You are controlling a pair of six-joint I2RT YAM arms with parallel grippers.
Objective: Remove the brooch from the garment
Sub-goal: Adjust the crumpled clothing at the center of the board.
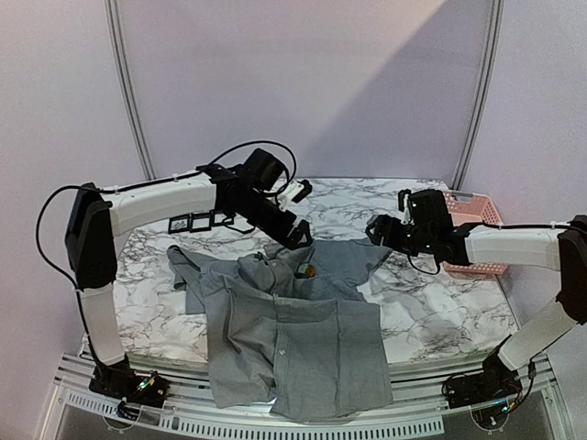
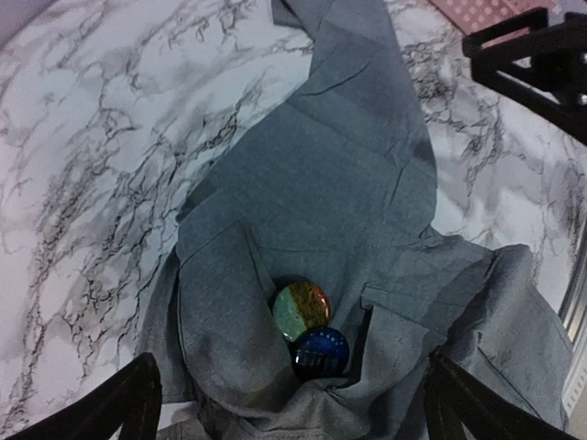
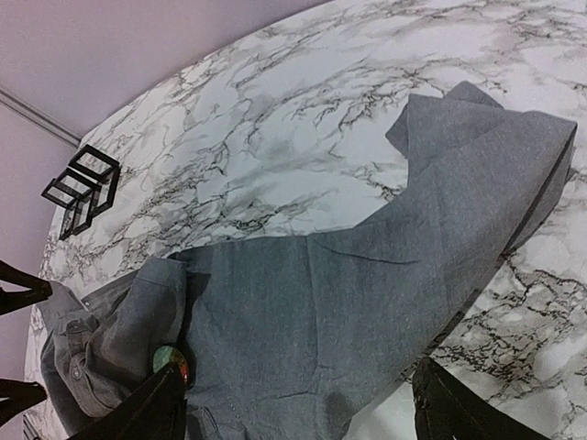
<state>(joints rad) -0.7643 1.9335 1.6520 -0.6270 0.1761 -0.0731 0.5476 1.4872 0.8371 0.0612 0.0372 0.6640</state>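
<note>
As left fingers (image 2: 119,408) and right fingers (image 3: 160,412) gape empty, the garment (image 1: 303,339) bears the brooch (image 2: 302,309).

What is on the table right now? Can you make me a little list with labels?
shirt: grey, crumpled on the marble table
green-orange brooch: round, on the shirt's folds
blue brooch: round, touching the green-orange one
left gripper: open, above the brooches, empty
right gripper: open, above the shirt, empty
basket: pink, far right corner
</note>
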